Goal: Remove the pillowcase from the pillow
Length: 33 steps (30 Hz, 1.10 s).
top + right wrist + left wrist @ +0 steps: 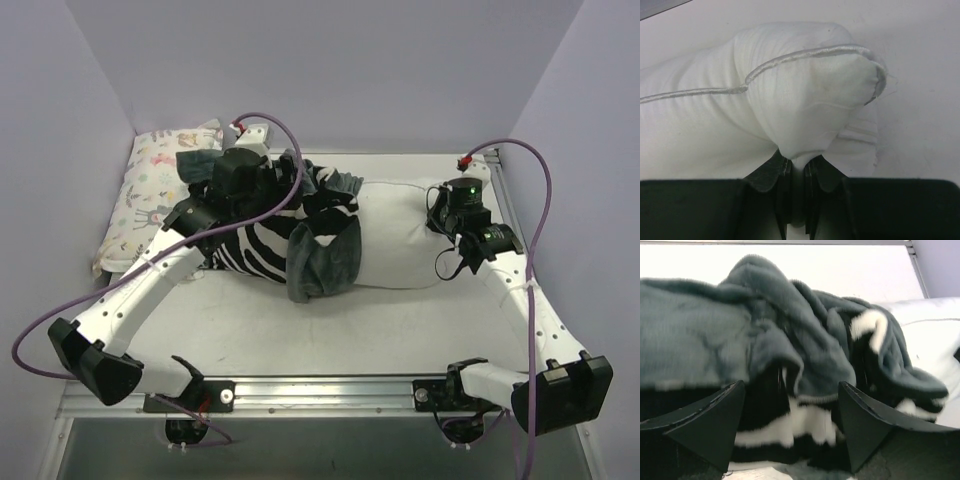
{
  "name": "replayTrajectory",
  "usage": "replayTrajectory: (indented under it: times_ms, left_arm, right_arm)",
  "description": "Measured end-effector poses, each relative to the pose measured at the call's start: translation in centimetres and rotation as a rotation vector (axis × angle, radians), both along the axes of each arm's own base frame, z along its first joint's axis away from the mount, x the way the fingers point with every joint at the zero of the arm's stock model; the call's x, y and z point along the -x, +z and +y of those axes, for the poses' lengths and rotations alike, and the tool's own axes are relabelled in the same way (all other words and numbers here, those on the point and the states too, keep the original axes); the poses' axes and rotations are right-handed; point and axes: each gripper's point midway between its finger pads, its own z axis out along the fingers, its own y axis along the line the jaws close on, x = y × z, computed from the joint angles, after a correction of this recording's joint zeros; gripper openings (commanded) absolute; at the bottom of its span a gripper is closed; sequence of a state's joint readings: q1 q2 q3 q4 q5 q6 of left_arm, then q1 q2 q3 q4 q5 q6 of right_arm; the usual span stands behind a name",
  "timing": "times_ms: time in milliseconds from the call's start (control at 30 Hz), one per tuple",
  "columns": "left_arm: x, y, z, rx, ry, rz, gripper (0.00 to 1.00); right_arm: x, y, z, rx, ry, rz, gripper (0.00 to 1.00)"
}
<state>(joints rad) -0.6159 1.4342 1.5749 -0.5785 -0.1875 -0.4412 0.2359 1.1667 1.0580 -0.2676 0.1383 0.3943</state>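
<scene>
Pinching the plump white stuffed pillow (pixel 790 100) by its piped corner, the right claw (pixel 797 167) was clamped on it. The left claw (pixel 791 385) gaped wide over the dark grey-green plush pillowcase (pixel 715 340), bunched at the pillow's opposite end, striped lining showing.

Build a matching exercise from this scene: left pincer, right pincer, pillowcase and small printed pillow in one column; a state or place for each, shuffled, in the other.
Column one
1. left pincer
2. right pincer
3. pillowcase
4. small printed pillow

Column two
A. at the far-left corner of the table
B. shut on a corner of the white pillow
C. open wide
D. bunched over the white pillow's left end, striped lining showing

Pairs: 1-C, 2-B, 3-D, 4-A
</scene>
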Motion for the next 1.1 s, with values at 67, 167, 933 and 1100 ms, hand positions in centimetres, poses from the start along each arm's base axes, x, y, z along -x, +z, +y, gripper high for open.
replayTrajectory:
  times_ms: [67,167,933,1100]
  left_arm:
    - [1.8,-0.5,0.4,0.009,0.006,-0.012,0.86]
    - [4.9,-3.0,0.1,0.007,-0.022,-0.004,0.87]
    - [2.2,-6.4,-0.7,-0.064,0.147,0.0,0.0]
    - [0.3,-4.7,7.4,-0.076,0.361,-0.011,0.0]
  right_arm:
    - [-0.1,0.0,0.0,-0.002,0.0,-0.001,0.0]
    - [-0.2,-0.1,0.1,-0.005,0.003,-0.001,0.0]
    - [-0.1,0.8,-0.3,-0.011,-0.011,0.003,0.0]
    - [0.0,2.5,-3.0,-0.08,-0.088,0.029,0.0]
